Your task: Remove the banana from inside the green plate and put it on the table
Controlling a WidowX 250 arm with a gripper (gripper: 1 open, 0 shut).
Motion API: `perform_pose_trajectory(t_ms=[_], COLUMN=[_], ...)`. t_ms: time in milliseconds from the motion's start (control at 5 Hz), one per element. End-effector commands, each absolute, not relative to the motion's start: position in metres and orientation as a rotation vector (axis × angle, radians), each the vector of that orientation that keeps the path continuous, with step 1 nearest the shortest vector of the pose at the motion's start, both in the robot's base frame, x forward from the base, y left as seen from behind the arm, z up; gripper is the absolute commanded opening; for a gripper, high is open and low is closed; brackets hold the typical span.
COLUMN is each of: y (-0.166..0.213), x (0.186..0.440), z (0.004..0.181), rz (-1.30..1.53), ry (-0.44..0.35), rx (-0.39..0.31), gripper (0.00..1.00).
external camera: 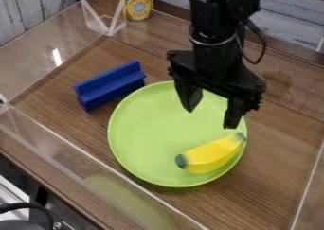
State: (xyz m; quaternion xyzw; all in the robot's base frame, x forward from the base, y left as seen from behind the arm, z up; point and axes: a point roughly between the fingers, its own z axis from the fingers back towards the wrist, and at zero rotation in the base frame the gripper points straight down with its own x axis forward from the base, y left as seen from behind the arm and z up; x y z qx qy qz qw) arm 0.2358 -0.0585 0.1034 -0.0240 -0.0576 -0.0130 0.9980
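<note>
- Part of the green plate's (146, 139) far rim, hidden behind the gripper (213, 118);
- the can (136, 4) beyond the plate, cut off by the top edge

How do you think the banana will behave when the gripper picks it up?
The banana looks like smooth plastic, so it is probably stiff and may slip a little. Its rounded, slightly curved body might roll on the flat green plate if nudged.
</note>
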Motion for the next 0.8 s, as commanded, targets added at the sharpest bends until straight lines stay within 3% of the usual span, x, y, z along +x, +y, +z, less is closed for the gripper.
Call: perform_pose_trajectory(t_ms=[0, 600], y=[-0.0594, -0.0579], x=[0.239, 0.2424], z=[0.1086, 0.1038], rz=[-0.028, -0.015], ry=[-0.154, -0.167], rx=[-0.051, -0.042], gripper=[1.0, 1.0])
